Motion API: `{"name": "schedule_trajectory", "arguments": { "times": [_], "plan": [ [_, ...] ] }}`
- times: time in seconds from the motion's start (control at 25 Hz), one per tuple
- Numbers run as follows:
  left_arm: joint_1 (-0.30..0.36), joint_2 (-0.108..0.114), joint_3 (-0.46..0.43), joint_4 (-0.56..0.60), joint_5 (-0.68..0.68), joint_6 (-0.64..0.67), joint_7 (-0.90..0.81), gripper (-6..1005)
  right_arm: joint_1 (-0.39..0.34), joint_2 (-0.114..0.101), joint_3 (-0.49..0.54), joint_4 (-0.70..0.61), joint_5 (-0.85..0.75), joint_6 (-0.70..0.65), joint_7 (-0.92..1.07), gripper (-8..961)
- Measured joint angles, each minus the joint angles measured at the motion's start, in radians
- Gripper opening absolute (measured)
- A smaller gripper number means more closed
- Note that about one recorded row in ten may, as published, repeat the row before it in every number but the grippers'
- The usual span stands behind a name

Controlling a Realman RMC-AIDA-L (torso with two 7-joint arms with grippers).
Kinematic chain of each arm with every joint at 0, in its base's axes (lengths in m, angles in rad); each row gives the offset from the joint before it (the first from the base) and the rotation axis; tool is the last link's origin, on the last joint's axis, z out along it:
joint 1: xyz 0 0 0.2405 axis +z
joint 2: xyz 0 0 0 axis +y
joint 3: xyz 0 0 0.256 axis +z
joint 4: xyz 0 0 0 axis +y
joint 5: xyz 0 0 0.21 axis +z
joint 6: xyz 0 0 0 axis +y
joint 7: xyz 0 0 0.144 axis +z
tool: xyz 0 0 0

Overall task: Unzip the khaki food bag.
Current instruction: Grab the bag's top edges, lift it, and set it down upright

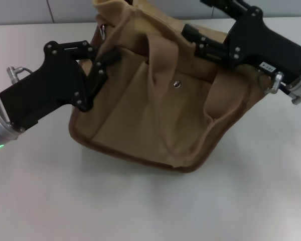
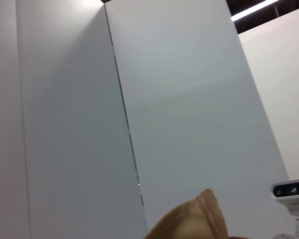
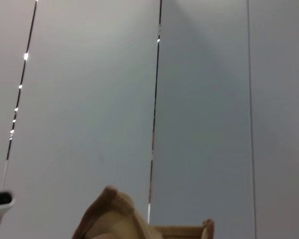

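The khaki food bag [image 1: 155,110] stands tilted and slumped on the white table [image 1: 140,206], its front pocket with the metal snap [image 1: 176,84] facing me. A webbing handle [image 1: 155,55] hangs over the front. My left gripper [image 1: 104,65] is at the bag's top left corner, shut on the fabric there. My right gripper [image 1: 198,42] is at the top right edge, open. A small metal ring [image 1: 103,31] shows at the top left end. The zipper line is hidden behind the folds. Bits of khaki fabric show in the left wrist view [image 2: 199,219] and the right wrist view [image 3: 114,214].
The table stretches bare in front of the bag and to both sides. A grey panelled wall [image 1: 65,10] runs behind it. A white camera unit [image 2: 291,190] shows at the edge of the left wrist view.
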Motion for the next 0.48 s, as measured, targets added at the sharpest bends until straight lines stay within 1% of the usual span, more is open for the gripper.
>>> {"name": "schedule_trajectory", "arguments": {
  "times": [0.2, 0.48],
  "plan": [
    [-0.01, -0.001, 0.011, 0.0, 0.0, 0.01, 0.002, 80, -0.002, 0.003, -0.086, -0.034, 0.005, 0.028, 0.001, 791],
    [-0.014, -0.001, 0.011, 0.0, 0.001, 0.031, 0.008, 79, -0.005, 0.005, -0.087, -0.033, 0.03, 0.042, -0.02, 790]
  ]
}}
